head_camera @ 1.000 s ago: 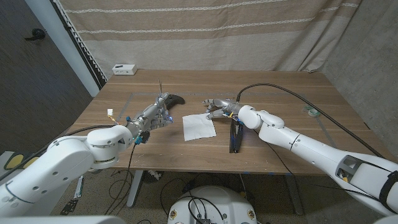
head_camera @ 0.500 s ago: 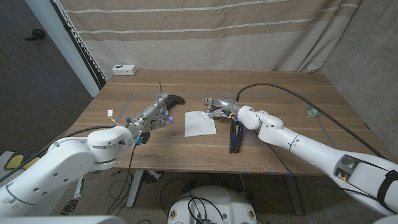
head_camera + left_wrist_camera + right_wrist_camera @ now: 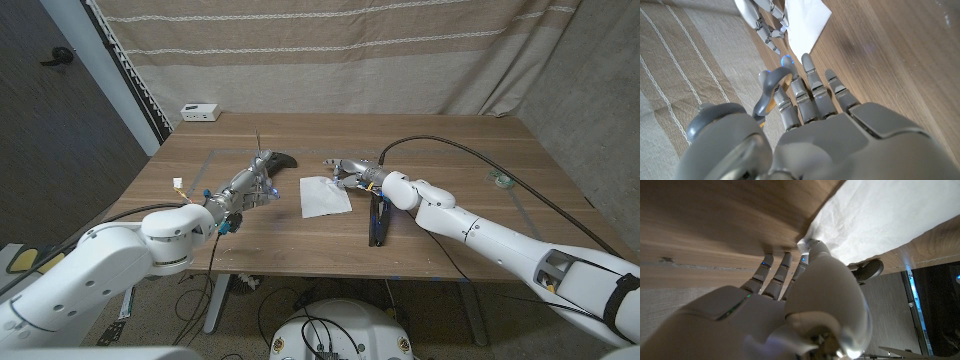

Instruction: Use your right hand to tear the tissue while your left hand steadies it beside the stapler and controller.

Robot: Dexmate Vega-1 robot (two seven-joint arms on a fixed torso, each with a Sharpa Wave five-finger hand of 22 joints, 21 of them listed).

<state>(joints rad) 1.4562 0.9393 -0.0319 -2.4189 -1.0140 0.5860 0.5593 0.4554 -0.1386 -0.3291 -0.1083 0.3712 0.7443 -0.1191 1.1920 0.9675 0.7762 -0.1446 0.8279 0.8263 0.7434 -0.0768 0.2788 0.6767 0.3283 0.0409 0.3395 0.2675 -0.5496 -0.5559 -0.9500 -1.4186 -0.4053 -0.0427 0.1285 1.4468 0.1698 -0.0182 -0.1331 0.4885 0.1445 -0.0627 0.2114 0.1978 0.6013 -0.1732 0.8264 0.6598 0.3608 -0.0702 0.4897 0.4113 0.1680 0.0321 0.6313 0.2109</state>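
A white tissue (image 3: 325,196) lies slightly rumpled on the wooden table (image 3: 450,150), and it also shows in the right wrist view (image 3: 880,215) and the left wrist view (image 3: 807,20). My right hand (image 3: 350,172) is at its far right corner and pinches that corner between thumb and fingers (image 3: 812,250). My left hand (image 3: 258,185) stands left of the tissue with straight, spread fingers (image 3: 812,92), apart from it and holding scissors. The dark controller (image 3: 281,160) sits just beyond the left hand. The black stapler (image 3: 376,218) lies right of the tissue.
A small white box (image 3: 201,111) stands at the table's far left corner. A black cable (image 3: 470,150) arcs over the right half of the table. A small round object (image 3: 502,180) lies near the right edge. A striped curtain hangs behind.
The tissue has slid a little to the right and away from me and become more rumpled, drawn by my right hand at its corner. My left hand has stayed in place.
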